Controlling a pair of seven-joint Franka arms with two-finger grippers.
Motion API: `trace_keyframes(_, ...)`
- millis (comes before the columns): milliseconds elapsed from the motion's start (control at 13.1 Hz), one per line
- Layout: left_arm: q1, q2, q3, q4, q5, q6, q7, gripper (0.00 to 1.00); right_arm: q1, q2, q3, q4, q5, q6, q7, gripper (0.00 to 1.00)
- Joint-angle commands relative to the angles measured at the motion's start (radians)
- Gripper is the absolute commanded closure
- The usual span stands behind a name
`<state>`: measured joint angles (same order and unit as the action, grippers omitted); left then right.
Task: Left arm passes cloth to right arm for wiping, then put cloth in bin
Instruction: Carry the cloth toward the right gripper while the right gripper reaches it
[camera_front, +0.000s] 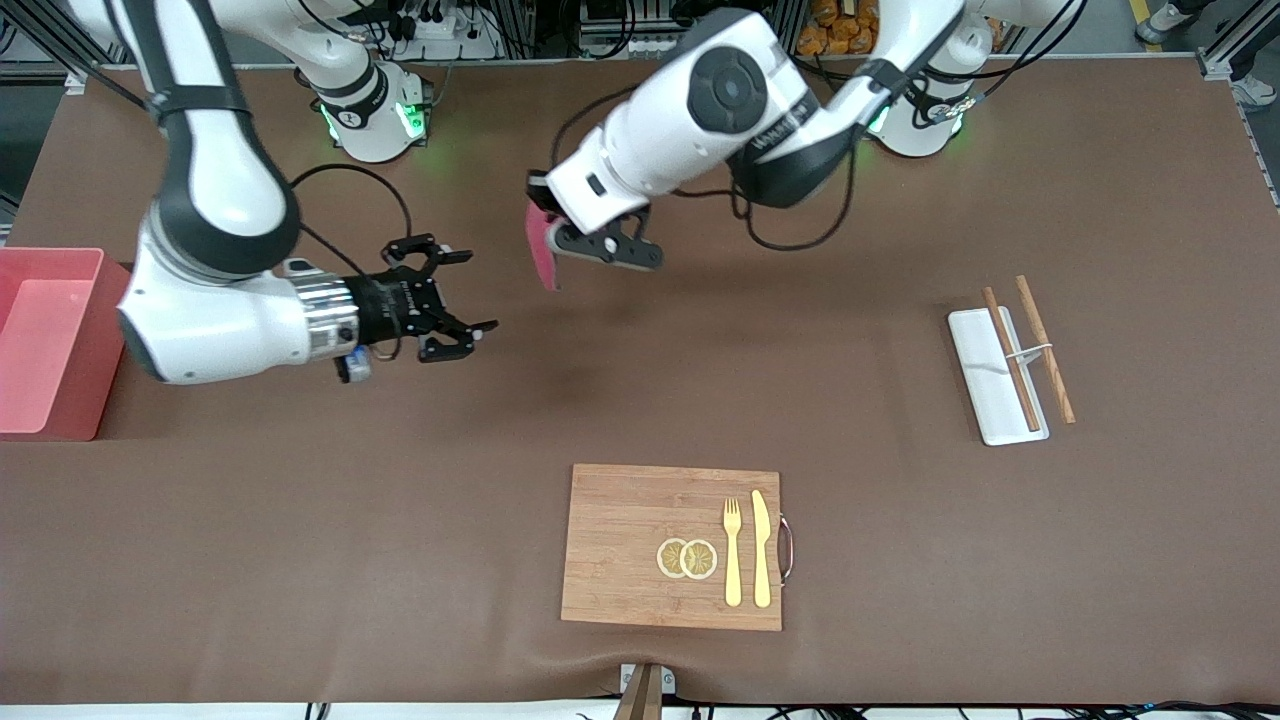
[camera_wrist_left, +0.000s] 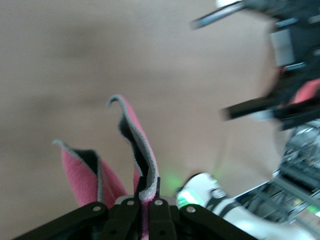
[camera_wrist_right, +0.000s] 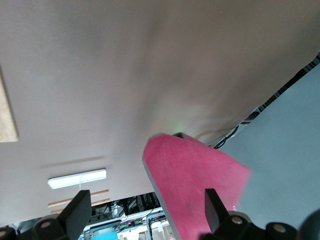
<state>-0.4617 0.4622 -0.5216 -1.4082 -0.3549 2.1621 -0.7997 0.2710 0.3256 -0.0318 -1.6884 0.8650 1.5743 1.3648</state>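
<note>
Crimson-pink fabric cloth (camera_front: 541, 252), upper centre of frame: hangs pinched in left gripper (camera_front: 572, 238); wide-open right gripper (camera_front: 455, 305) faces it, just beside.

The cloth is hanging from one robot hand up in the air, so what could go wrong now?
1. The left hand pinches only one edge of the cloth, so a tug might pull it free onto the table.
2. The right hand is open but apart from the cloth; it could close on air.
3. The two hands might bump as they meet.
</note>
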Motion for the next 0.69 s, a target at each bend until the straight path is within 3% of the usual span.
trace_keyframes(0, -0.061, 0.027, 0.011, 0.025, -0.01, 0.175, -0.101, 1.0, -0.006, -0.023, -0.01, -0.076, 0.02, 0.0, -0.013, 0.0)
trace_keyframes(153, -0.086, 0.044, 0.014, 0.026, -0.003, 0.254, -0.105, 1.0, -0.003, -0.039, -0.01, -0.112, 0.013, -0.034, -0.035, 0.0)
trace_keyframes(383, -0.086, 0.05, 0.015, 0.026, 0.002, 0.262, -0.102, 1.0, -0.053, -0.068, -0.014, -0.111, -0.03, -0.163, -0.069, 0.0)
trace_keyframes(613, -0.084, 0.053, 0.015, 0.026, 0.002, 0.263, -0.099, 1.0, -0.044, -0.076, -0.011, -0.114, -0.03, -0.189, -0.069, 0.0)
